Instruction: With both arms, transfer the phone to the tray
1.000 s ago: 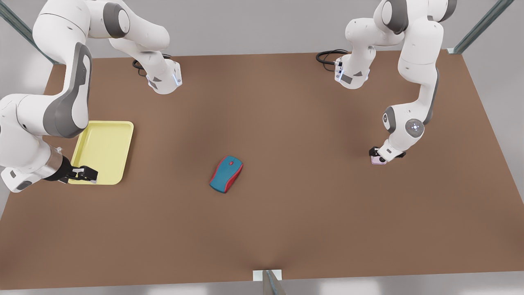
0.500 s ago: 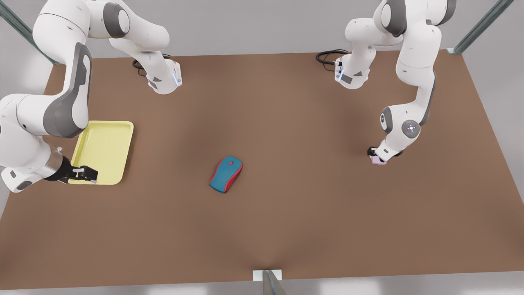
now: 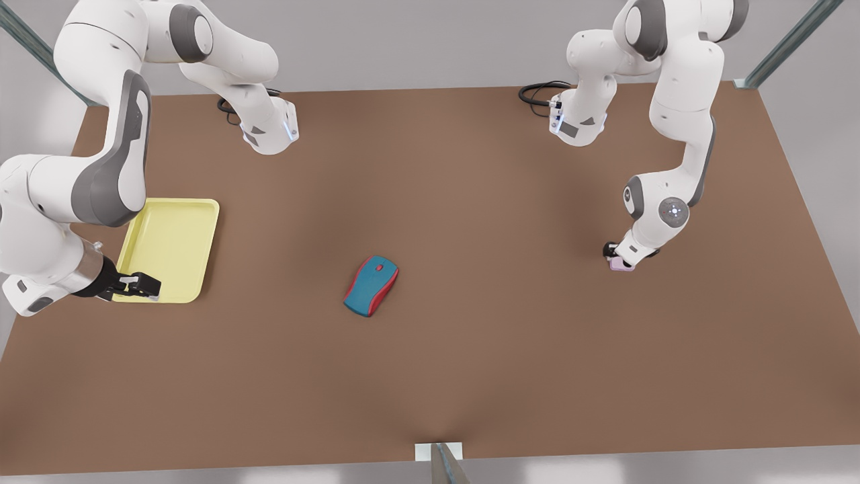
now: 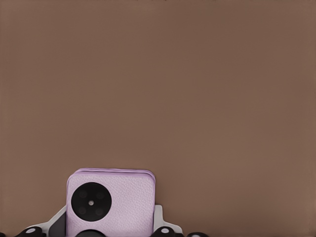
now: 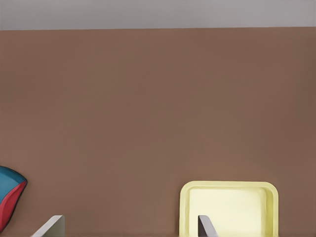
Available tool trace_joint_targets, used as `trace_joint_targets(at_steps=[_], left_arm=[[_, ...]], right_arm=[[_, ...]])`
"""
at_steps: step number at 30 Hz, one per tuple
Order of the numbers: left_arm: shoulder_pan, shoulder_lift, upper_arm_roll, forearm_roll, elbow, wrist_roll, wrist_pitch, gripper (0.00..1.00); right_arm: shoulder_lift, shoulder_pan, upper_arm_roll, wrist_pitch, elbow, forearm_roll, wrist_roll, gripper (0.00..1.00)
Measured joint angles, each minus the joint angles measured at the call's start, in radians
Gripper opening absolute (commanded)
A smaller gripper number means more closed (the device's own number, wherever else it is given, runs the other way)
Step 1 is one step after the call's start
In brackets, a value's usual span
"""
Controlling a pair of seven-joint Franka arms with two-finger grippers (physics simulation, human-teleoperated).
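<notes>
The left tool (image 3: 621, 259) sat at the right of the front view, low over the brown desk (image 3: 470, 202), directly above the pale pink phone (image 3: 621, 264). In the left wrist view the phone (image 4: 109, 203) lay flat on the desk with its round black lens facing up, between the tool's two fingers (image 4: 159, 222); whether they had clenched on it or merely bracketed it could not be told. In the front view the wrist hid most of the phone, leaving one pink edge showing.

The right tool (image 3: 138, 286) hung at the left of the front view, over the near corner of the pale yellow tray (image 3: 171, 245). Its fingers stood apart, released and holding nothing; in the right wrist view the two fingertips (image 5: 49, 227) framed a stretch of bare desk, with the tray (image 5: 228, 207) beyond one of them. That arm waited.

A blue-and-red mouse (image 3: 371, 285) lay near the middle of the front view, between the tray and the phone and well apart from both. The phone was far from the tray, on the opposite side of the desk.
</notes>
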Motion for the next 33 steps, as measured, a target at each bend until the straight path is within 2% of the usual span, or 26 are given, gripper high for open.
trace_joint_targets(at_steps=[4,8,11,15,19,24,30,31,33], left_arm=[[-0.002,-0.010,-0.012,0.000,0.030,-0.004,-0.013,0.81],[-0.020,0.003,-0.151,-0.001,0.215,-0.037,-0.107,0.81],[-0.205,0.111,-0.189,-0.001,0.493,-0.106,-0.214,0.81],[-0.452,0.388,-0.194,-0.021,0.962,-0.233,-0.365,0.81],[-0.552,0.585,-0.193,-0.046,1.258,-0.348,-0.475,0.81],[-0.602,0.711,-0.188,-0.049,1.420,-0.453,-0.532,0.81],[-0.624,0.769,-0.184,-0.047,1.470,-0.549,-0.559,0.83],[-0.624,0.770,-0.184,-0.047,1.468,-0.562,-0.562,0.84],[-0.624,0.770,-0.183,-0.047,1.466,-0.585,-0.566,1.00]], right_arm=[[-0.001,0.000,0.000,0.000,0.000,0.000,0.000,1.00],[0.000,0.001,0.000,0.000,0.000,0.000,0.000,1.00],[0.000,0.001,0.000,0.000,0.000,0.000,0.000,1.00],[0.000,0.000,0.000,0.000,0.000,0.000,0.000,1.00],[0.000,0.001,0.000,0.000,0.000,0.000,0.000,1.00],[0.000,0.000,0.000,0.000,0.000,0.000,0.000,1.00],[0.000,0.000,0.000,0.000,0.000,0.000,0.000,1.00],[0.000,-0.001,0.000,0.000,0.000,0.000,0.000,1.00],[0.000,-0.001,0.000,0.001,0.000,0.000,0.000,1.00]])
